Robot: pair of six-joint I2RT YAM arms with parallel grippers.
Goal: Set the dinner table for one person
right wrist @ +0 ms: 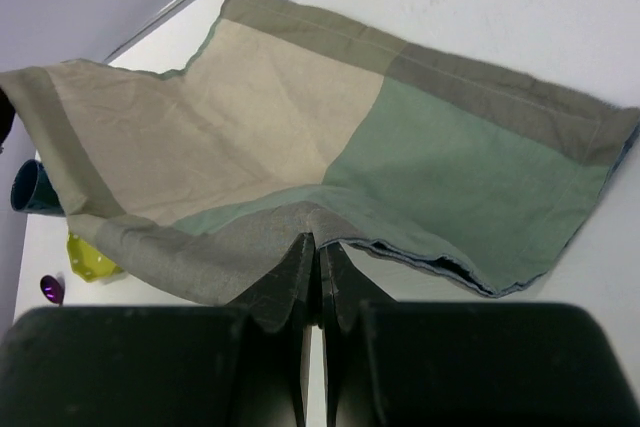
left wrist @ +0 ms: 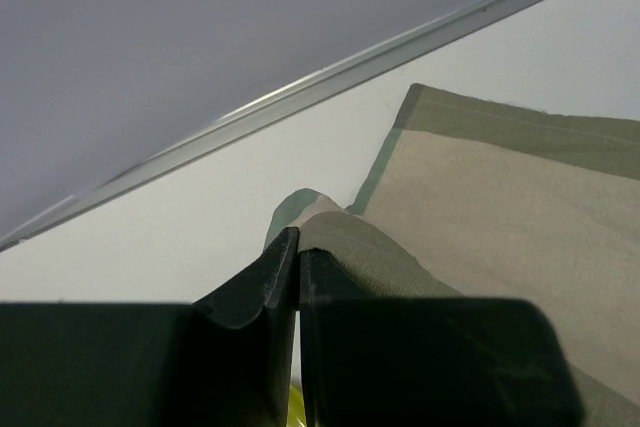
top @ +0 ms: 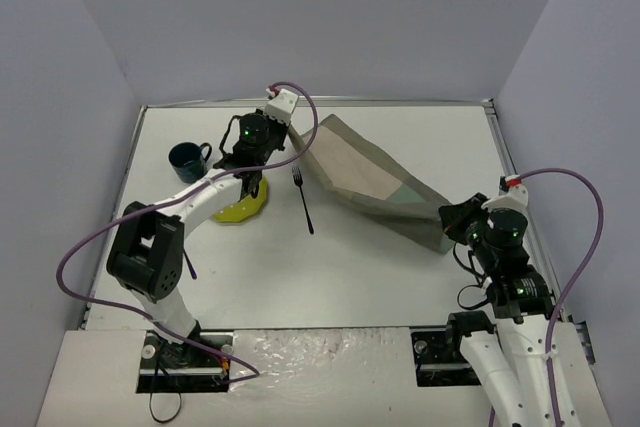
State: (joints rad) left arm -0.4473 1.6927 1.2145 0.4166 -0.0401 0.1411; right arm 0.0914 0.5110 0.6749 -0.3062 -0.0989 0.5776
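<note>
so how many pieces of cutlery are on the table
2. A fork and a purple spoon lie on the table, the fork between the yellow plate and the placemat. More could be hidden under the placemat.

The placemat (top: 375, 182) is a patchwork of plain blocks: a beige panel, a muted sea-green panel beside it, and a broad olive-grey border round them, with a thin green stripe inside that border at one edge; the dinner table (top: 350, 267) under the placemat is flat white with silvery metal edging. Left of the placemat the fork (top: 302, 199) is black, the plate (top: 243, 211) bright yellow, the mug (top: 187, 159) dark teal; the cables (top: 60, 275) are purple; the left gripper (left wrist: 298, 247) and right gripper (right wrist: 318, 247) are black, and the walls (top: 300, 17) behind the placemat are pale lilac-grey.
</note>
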